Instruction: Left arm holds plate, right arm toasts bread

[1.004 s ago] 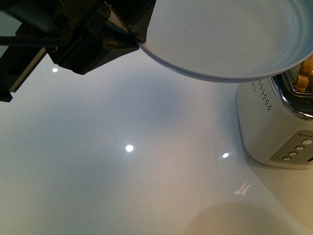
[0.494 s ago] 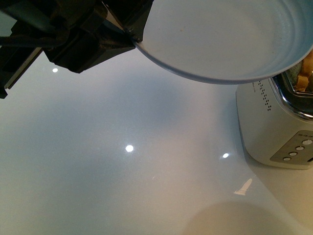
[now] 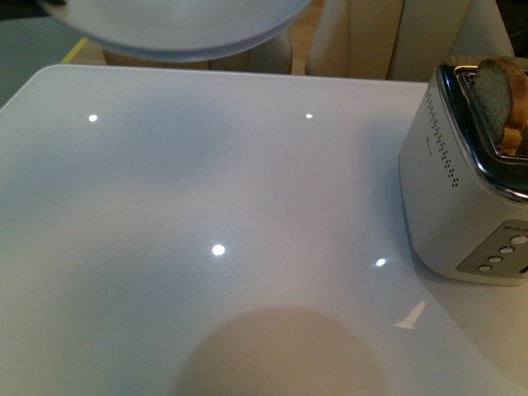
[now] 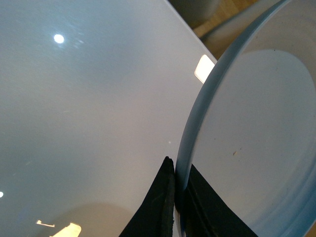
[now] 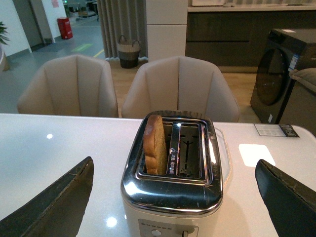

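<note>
The pale blue-grey plate (image 3: 181, 33) hangs high at the top left of the front view, its upper face toward the camera. In the left wrist view my left gripper (image 4: 177, 197) is shut on the plate (image 4: 256, 128), pinching its rim between black fingers (image 4: 158, 207). The bread (image 5: 155, 143), a tan slice with brown crust, stands upright in one slot of the toaster (image 5: 173, 182), also seen as bread (image 3: 499, 95) at the right of the front view. My right gripper (image 5: 173, 197) is open, its fingers (image 5: 54, 202) wide apart on either side of the toaster.
The white and chrome toaster (image 3: 462, 190) stands on the glossy white table (image 3: 206, 231) at the right, with buttons and a lever on its front face. Beige chairs (image 5: 180, 86) line the table's far edge. A small card (image 5: 275, 130) lies beyond the toaster.
The plate and left gripper have moved left, leaving only the plate's upper face at the top edge. The toaster with the bread now shows fully.
</note>
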